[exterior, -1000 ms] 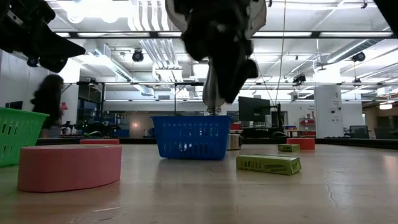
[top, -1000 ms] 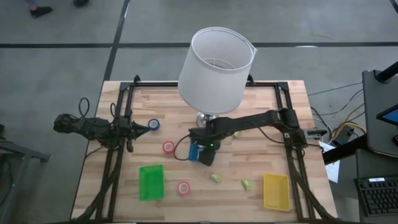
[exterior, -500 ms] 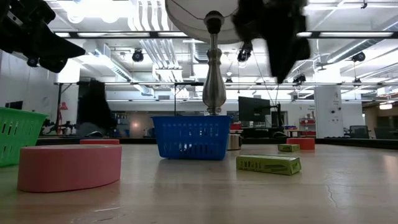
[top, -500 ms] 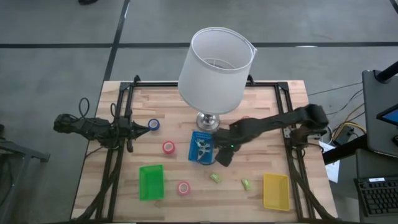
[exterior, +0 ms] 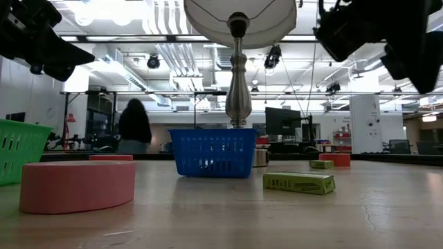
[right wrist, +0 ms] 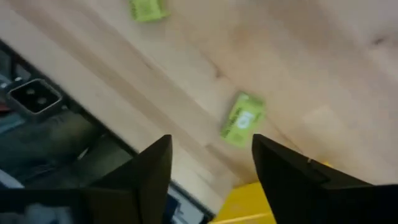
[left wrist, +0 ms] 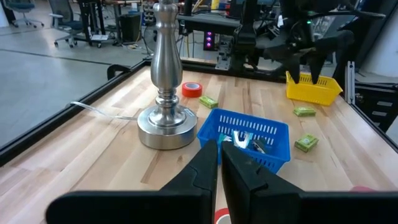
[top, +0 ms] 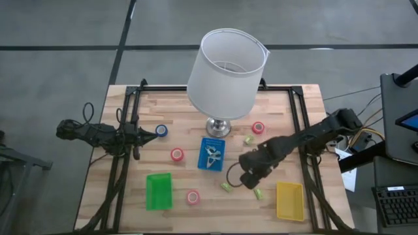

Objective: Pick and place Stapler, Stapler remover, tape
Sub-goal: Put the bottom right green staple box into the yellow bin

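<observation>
My right gripper (top: 251, 181) hangs open and empty above the table's near right part. In the right wrist view its fingers (right wrist: 210, 143) frame a small green box (right wrist: 242, 119) lying flat on the wood below. A blue bin (top: 211, 154) with silvery metal items (left wrist: 244, 141) inside stands near the lamp base. Red tape rolls lie flat at the table's middle (top: 177, 155), near edge (top: 193, 197) and far right (top: 258, 128); a blue roll (top: 161, 131) lies at the left. My left gripper (left wrist: 219, 160) waits shut at the left.
A tall lamp (top: 225, 65) with a white shade stands on its steel base (left wrist: 163, 118) at the table's far middle. A green bin (top: 159, 190) and a yellow bin (top: 289, 200) stand near the near edge. More small green boxes (top: 226, 187) (top: 248, 140) lie about. A person walks in the room behind.
My right gripper has swung from above the blue bin toward the table's right and near edge, and now hangs over the green boxes beside the yellow bin. The blue bin, covered before, now shows with silvery items inside. A person has walked across the room behind.
</observation>
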`<state>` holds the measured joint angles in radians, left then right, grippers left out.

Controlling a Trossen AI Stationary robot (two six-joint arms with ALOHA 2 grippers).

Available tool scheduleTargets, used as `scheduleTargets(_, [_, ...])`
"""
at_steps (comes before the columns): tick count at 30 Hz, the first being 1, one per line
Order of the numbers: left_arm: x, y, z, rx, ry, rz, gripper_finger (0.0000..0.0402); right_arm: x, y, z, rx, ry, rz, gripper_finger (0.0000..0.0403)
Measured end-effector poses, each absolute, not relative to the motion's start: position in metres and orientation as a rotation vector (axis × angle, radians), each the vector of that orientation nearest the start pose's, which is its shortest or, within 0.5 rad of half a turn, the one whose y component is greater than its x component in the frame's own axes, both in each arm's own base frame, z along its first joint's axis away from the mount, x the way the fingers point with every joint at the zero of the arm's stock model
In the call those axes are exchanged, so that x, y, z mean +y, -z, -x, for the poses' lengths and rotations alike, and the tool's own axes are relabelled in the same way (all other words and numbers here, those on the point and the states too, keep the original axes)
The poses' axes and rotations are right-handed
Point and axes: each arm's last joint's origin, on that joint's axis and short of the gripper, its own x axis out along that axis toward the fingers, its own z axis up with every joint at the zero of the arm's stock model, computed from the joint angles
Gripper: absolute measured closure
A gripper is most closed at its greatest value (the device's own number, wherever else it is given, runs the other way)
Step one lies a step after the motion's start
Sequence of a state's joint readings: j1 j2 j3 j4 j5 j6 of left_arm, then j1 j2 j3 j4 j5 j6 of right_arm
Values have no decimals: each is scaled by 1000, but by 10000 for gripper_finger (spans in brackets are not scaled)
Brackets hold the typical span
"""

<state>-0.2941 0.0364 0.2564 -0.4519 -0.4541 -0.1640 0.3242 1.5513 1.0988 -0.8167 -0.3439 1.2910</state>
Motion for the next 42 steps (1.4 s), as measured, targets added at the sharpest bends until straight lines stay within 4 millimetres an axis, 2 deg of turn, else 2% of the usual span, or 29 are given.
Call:
scheduleTargets(3, [-9,-203,-74,203,-176,78,378,108,-215,-273,1440,361,-1097,164])
scheduleTargets(9, [-9,-203,-74,205,-176,77,378,117,-184,-266,1535,466,-1057,157])
scheduleTargets(21, [-9,-203,-74,215,-177,73,378,130,-152,-287,1637,548,-1123,170])
scheduleTargets(26, [-9,-202,-74,216,-177,73,378,137,-145,-300,1670,569,-1143,170])
scheduleTargets(30, [-9,-202,-74,217,-177,73,378,141,-147,-308,1678,569,-1147,177])
scheduleTargets(37, [-9,-202,-74,221,-178,71,378,140,-160,-304,1718,655,-1109,178])
scheduleTargets(42, [-9,-202,-74,221,-178,71,378,145,-156,-300,1736,649,-1073,177])
